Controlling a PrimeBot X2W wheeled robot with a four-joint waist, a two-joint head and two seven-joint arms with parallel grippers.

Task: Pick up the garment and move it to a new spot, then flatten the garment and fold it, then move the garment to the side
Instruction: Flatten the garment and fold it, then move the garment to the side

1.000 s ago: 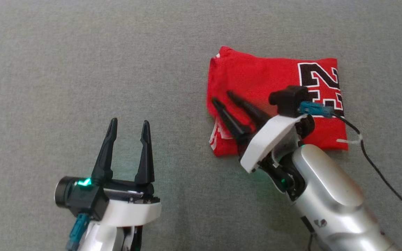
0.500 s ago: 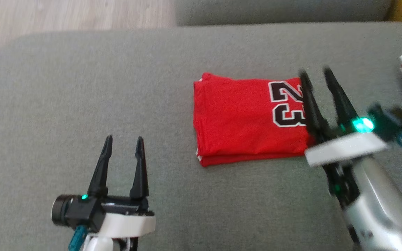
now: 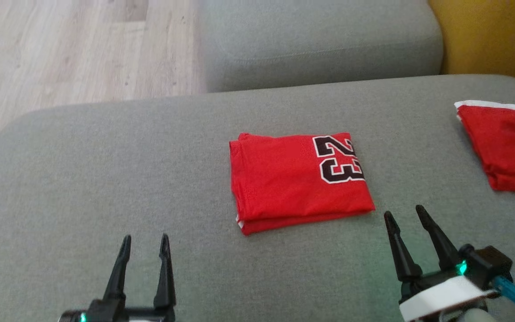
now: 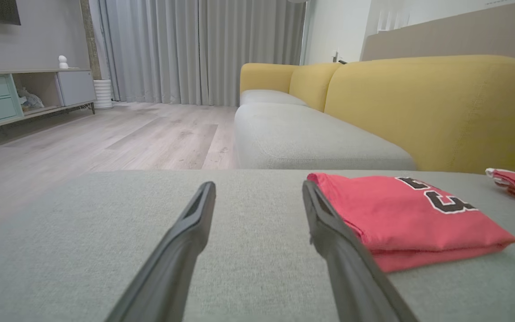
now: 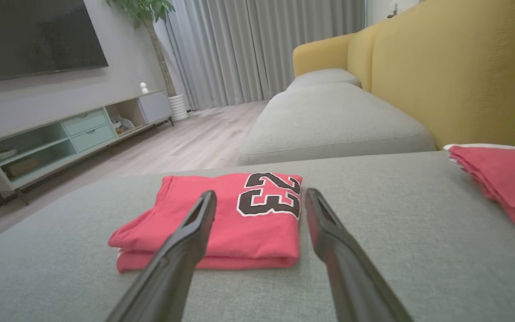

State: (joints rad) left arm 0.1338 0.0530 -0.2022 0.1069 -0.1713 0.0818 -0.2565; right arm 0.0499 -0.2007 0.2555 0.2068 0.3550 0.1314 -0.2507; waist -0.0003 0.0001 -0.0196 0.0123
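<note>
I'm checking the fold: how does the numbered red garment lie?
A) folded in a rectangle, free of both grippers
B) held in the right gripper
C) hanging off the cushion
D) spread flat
A: the garment lies as a layered rectangle on the cushion, left gripper and right gripper both open, clear of it.

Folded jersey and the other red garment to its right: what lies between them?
Bare grey sofa cushion between the folded jersey and the other red garment, in the head view.

Head view looks steeply down on the cushion (image 3: 105,179) from above. Both wrist views skim low and close across it toward the curtains (image 4: 172,49). All three share the garment (image 3: 293,183).
</note>
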